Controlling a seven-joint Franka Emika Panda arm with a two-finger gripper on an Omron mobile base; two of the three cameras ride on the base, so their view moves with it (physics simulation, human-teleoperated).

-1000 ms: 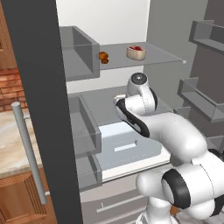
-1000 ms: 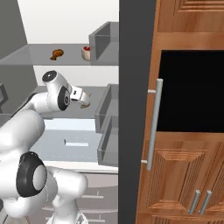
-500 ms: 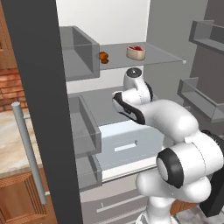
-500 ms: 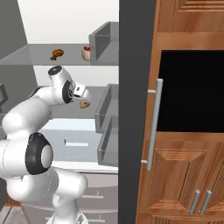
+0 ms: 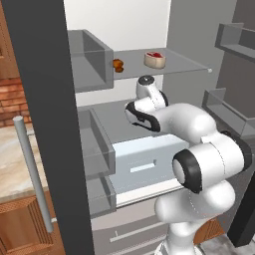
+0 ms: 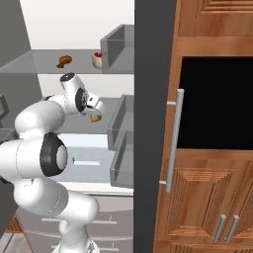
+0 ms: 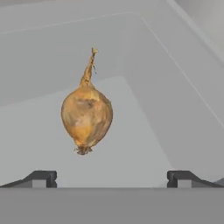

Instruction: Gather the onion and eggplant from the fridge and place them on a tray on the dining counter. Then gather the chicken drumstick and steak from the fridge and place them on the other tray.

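The fridge (image 5: 40,99) stands open with my arm reaching onto its middle shelf. A golden-brown onion (image 7: 86,118) with a thin dry stalk lies on that shelf, just ahead of my gripper (image 7: 113,179). The jaws are open, set wider than the onion, with nothing between them. From the right base view the onion (image 6: 96,117) sits right under my hand. On the glass shelf above lie the chicken drumstick (image 5: 117,64), seen also from the right side (image 6: 63,61), and the steak (image 5: 155,59). The eggplant and both trays are out of view.
A grey bin wall (image 6: 118,123) borders the middle shelf on the right, close to the onion. A pale drawer (image 5: 144,159) sticks out below my arm. Door bins (image 5: 234,40) hang at the right. A wooden cabinet with a bar handle (image 6: 173,138) stands beside the fridge.
My arm has pushed deeper into the fridge and the elbow has come forward. The hand now sits closer to the onion. The jaws stayed open.
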